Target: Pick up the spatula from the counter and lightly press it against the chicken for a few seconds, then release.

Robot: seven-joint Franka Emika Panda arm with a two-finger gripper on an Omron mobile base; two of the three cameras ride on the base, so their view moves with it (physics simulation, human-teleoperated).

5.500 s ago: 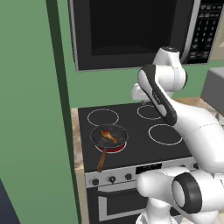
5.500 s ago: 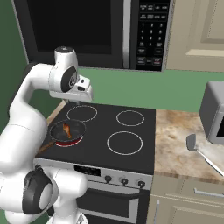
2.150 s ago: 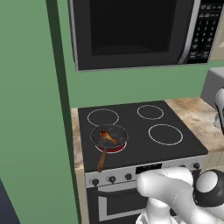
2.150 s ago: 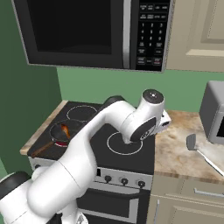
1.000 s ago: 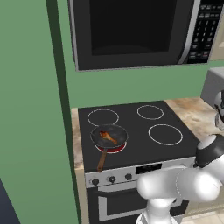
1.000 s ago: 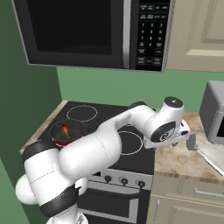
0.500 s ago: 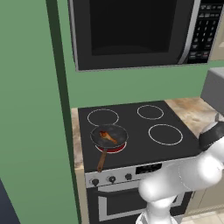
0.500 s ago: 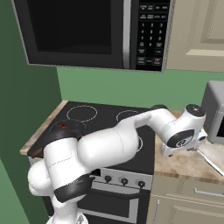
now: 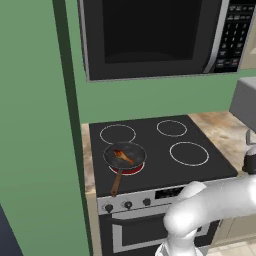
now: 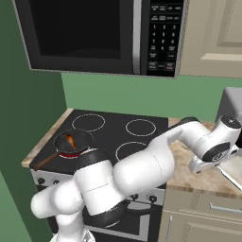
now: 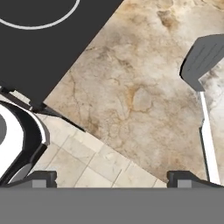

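The spatula (image 11: 204, 94) lies flat on the marble counter (image 11: 131, 92), its grey blade at the upper right of the hand view and its pale handle (image 10: 231, 175) running toward the counter's front edge. My gripper (image 11: 114, 178) hangs above the counter near that edge, open, with nothing between its fingers; the handle passes just by the right fingertip (image 11: 189, 177). In the right base view the gripper (image 10: 197, 165) sits just left of the handle. The chicken (image 9: 121, 156) rests in a dark pan (image 9: 125, 154) on the stove's front left burner, far left of the gripper. The chicken (image 10: 71, 140) also shows from the right.
A black stove top (image 9: 165, 150) adjoins the counter's left side. A grey appliance (image 10: 232, 106) stands at the counter's back right. A microwave (image 10: 94, 33) hangs above the stove. The pan's wooden handle (image 9: 116, 183) sticks out toward the front. Tiled floor (image 11: 83, 162) lies below the counter edge.
The arm has swung from over the stove far to the right, and the hand has come down over the counter beside the spatula. The pan and chicken have not moved.
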